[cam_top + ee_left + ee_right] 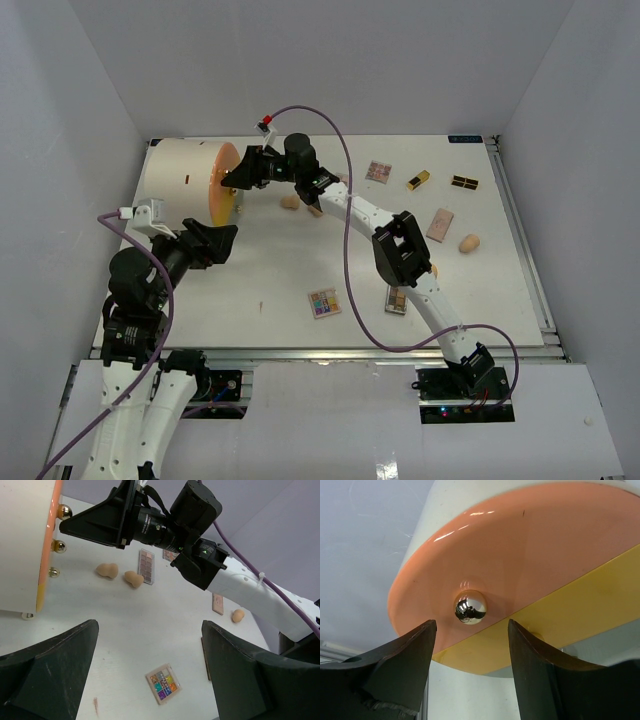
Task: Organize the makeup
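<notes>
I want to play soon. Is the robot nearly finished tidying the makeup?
Not nearly. Nothing looks put away: palettes, sponges and lipstick lie scattered. Right now the open right claw is lined up with the knob of the drawer, not gripping it. Opening it and putting everything away is probably left.

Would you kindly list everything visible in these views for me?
Cylinder: one, cream, orange-yellow front, table's far left.
Knobs: three, gold, on that front.
Egg sponges: three, tan; two by the cylinder, one right.
Palettes: four, multicoloured; near centre, far centre, half hidden near right, beside the sponges.
Wedge: one, pink, right.
Lipstick: one, gold-black, far right.
Compact: one, black-gold, far right.
Table: one, white.
Left gripper: open, near cylinder.
Right gripper: open, at a knob.
</notes>
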Controlling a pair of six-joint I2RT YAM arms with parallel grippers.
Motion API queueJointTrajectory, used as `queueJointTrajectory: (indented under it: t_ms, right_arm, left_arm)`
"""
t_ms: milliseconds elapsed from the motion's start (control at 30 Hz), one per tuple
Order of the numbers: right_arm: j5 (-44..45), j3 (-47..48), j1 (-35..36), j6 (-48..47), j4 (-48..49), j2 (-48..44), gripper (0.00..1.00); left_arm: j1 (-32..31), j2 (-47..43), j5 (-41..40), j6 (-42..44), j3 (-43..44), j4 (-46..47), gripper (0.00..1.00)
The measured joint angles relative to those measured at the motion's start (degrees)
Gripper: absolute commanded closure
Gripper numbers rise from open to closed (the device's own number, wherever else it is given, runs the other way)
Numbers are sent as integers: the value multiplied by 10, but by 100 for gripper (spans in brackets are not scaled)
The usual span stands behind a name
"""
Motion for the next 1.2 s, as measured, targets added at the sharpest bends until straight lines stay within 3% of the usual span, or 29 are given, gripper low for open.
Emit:
queueJointTrajectory:
  t_ms: [400, 1100, 1200]
  right_arm:
    - [22, 23, 3, -5, -1, 3, 38]
    - [38, 24, 2, -32, 0, 3, 77]
    - [36, 23, 0, -33, 0, 3, 79]
  left_arm:
    - [0, -3, 0, -7, -5, -1, 5]
    - [0, -5, 0, -11, -5, -3, 5]
    - [0, -5, 0, -11, -5, -3, 5]
